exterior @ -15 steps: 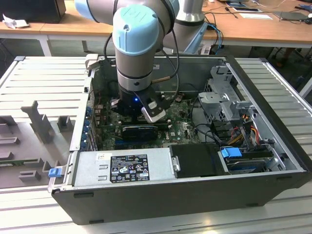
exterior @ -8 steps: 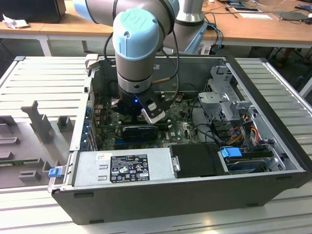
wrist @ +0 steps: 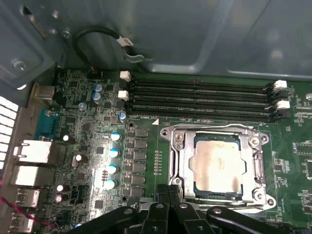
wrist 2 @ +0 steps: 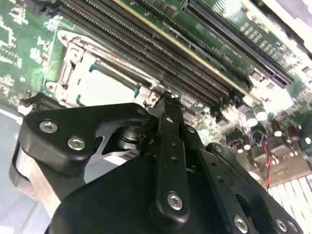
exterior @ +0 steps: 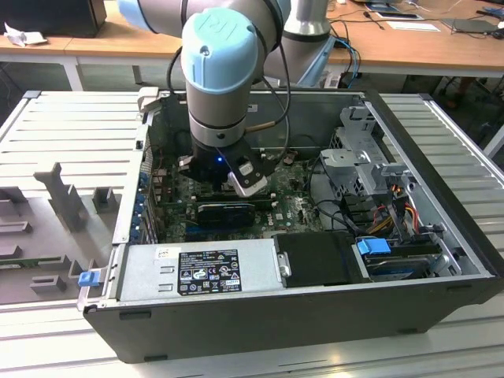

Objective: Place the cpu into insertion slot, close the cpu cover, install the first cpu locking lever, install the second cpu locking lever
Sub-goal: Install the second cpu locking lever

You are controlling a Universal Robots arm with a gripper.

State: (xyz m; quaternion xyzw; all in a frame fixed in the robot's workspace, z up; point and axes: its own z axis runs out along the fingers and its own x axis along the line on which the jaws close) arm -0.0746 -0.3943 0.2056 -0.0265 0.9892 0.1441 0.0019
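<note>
In the first wrist view the cpu (wrist: pixel 217 165), a pale silver square, lies flat in the insertion slot (wrist: pixel 196 181), whose dark edge shows around it. The cpu cover (wrist: pixel 176 155), a metal frame with a square window, lies down over the chip. My gripper (wrist: pixel 169 191) is shut, its black fingertips together at the socket's edge, with nothing seen between them. The second wrist view shows the gripper (wrist 2: pixel 168 100) tips just off the cover (wrist 2: pixel 73 58) and the bright cpu (wrist 2: pixel 105 87). In the exterior view the gripper (exterior: pixel 226 187) reaches down into the open computer case (exterior: pixel 441 189).
Long black memory slots (wrist: pixel 200 100) run beside the socket. Capacitors (wrist: pixel 113 152) and rear ports (wrist: pixel 31 151) sit on the board's other side. The case wall (wrist: pixel 161 34) rises close behind. A black finned card (exterior: pixel 224 211), power supply (exterior: pixel 197 272) and drive cage (exterior: pixel 362 157) crowd the case.
</note>
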